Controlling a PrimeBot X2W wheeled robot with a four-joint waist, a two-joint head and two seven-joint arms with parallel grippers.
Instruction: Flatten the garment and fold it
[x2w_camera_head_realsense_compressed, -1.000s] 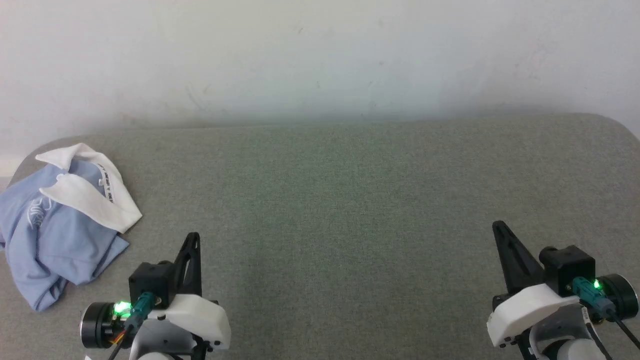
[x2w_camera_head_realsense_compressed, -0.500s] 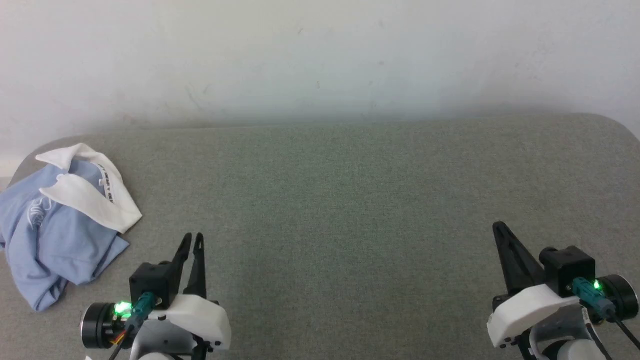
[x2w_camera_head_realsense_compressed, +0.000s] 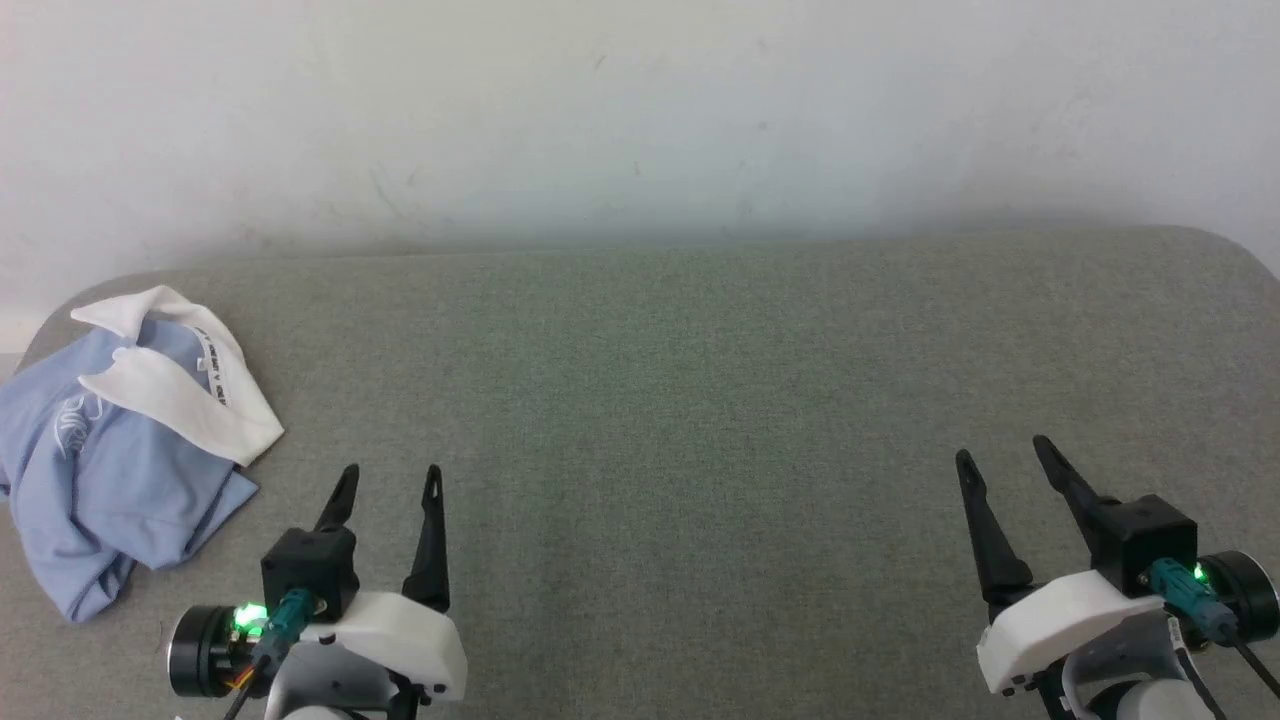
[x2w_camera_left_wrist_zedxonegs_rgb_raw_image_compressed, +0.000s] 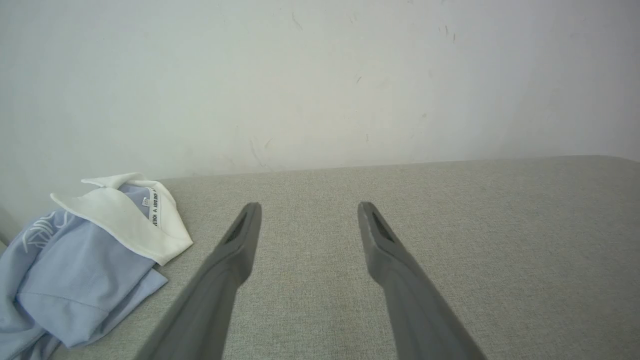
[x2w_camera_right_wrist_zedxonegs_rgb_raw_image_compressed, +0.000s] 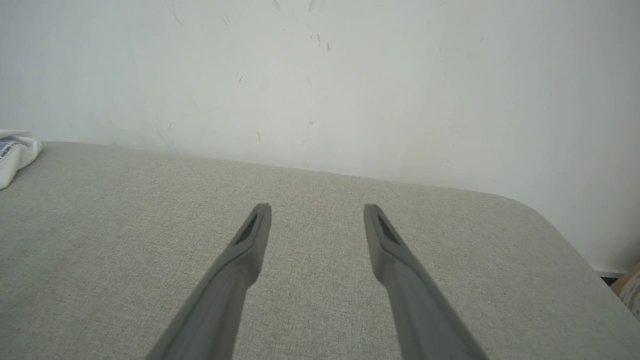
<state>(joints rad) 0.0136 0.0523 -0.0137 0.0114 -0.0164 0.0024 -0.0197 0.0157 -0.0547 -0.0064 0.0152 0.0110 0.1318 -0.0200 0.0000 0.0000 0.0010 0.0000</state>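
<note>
The garment (x2w_camera_head_realsense_compressed: 110, 470) lay in a crumpled heap at the far left end of the grey cloth-covered surface (x2w_camera_head_realsense_compressed: 700, 400), close to the rounded corner and not far from the pale wall (x2w_camera_head_realsense_compressed: 640, 120). Its white collar (x2w_camera_head_realsense_compressed: 175, 395) was flopped open on top and its script logo (x2w_camera_head_realsense_compressed: 72, 425) was creased into a fold. It looked like a light, soft knit that would sag and trail wherever it was lifted, with nothing fragile about it. The woven surface beneath would likely drag on it rather than let it slide. The collar seemed the stiffest and most legible part, so the shoulder lines just beside it were probably the best places to pinch. Hem and sleeves were buried in the folds and could not be picked out. The left gripper (x2w_camera_head_realsense_compressed: 390, 472) sat near the heap, just to its right and apart from it, low at the near edge. Its two dark fingers were spread wide, pointing away toward the wall, with nothing between them. The right gripper (x2w_camera_head_realsense_compressed: 1004, 450) was posed likewise, well apart at the other end of the surface, fingers splayed and empty, angled slightly inward. The left arm looked the better placed to reach first.
</note>
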